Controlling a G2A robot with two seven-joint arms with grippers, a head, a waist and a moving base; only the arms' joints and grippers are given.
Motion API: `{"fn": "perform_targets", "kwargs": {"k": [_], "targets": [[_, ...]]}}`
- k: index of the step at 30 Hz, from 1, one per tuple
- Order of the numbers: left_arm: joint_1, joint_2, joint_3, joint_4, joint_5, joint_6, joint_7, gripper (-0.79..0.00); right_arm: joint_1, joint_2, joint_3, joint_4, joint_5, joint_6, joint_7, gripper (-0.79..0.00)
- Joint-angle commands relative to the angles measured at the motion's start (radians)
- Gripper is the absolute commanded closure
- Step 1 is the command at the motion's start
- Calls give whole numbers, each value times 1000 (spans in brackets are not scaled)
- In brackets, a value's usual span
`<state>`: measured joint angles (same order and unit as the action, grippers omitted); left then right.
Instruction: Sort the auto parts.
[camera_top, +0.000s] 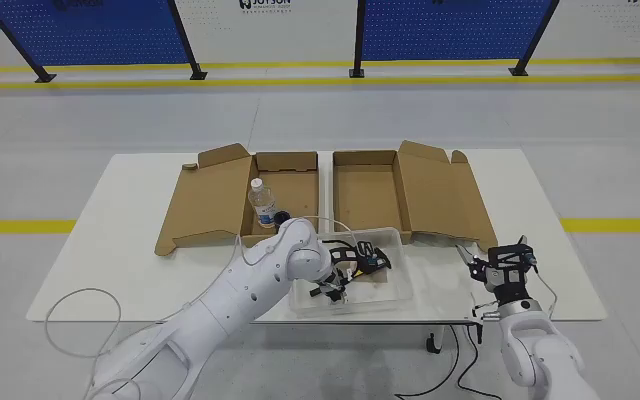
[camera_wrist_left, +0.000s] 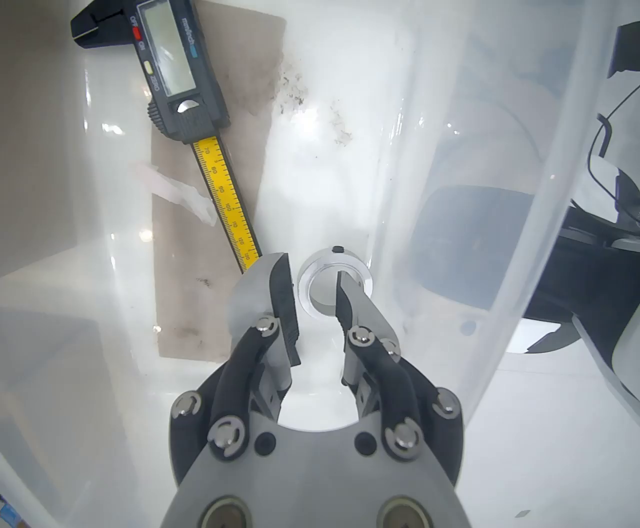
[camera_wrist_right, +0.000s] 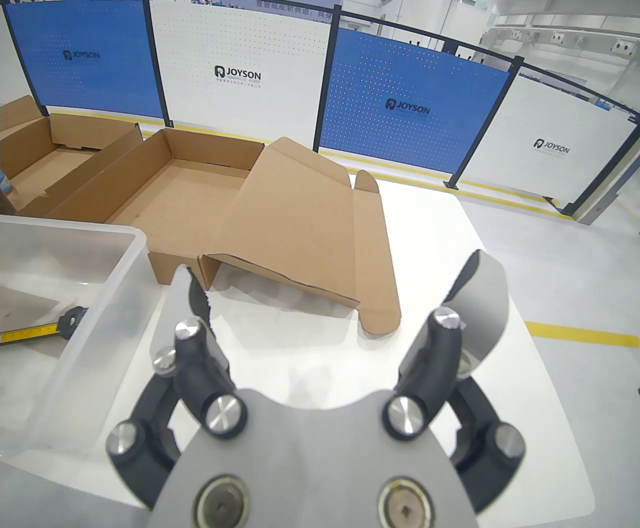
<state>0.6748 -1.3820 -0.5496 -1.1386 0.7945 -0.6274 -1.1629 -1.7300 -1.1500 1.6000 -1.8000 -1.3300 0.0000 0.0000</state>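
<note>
Here, inside the clear tub (camera_wrist_left: 440, 150), the left gripper (camera_wrist_left: 310, 270), jaws apart astride one wall of the metal ring (camera_wrist_left: 316, 260), is best closed squarely before anything is lifted.

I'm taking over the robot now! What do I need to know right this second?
Left hand: open, down in the clear bin, one finger inside the metal ring, one outside.
Right hand: open, holding nothing, above the table beside the bin.
Caliper lies in the bin; a bottle stands in the left cardboard box.
Done: bottle boxed, it seems. Left: close on the ring, box it, then the caliper.
</note>
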Motion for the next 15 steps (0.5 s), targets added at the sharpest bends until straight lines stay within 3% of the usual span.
{"fn": "perform_targets", "kwargs": {"k": [1,9,15], "targets": [[-4,-3,7,6,0,2,-1,-197,0,0,0,0,0,0,0,-785],[-17,-14,27,41,-17,2,-12,-243,0,0,0,0,0,0,0,-785],[-28,-21,37,61,-26,1,-12,-185,0,0,0,0,0,0,0,-785]]}}
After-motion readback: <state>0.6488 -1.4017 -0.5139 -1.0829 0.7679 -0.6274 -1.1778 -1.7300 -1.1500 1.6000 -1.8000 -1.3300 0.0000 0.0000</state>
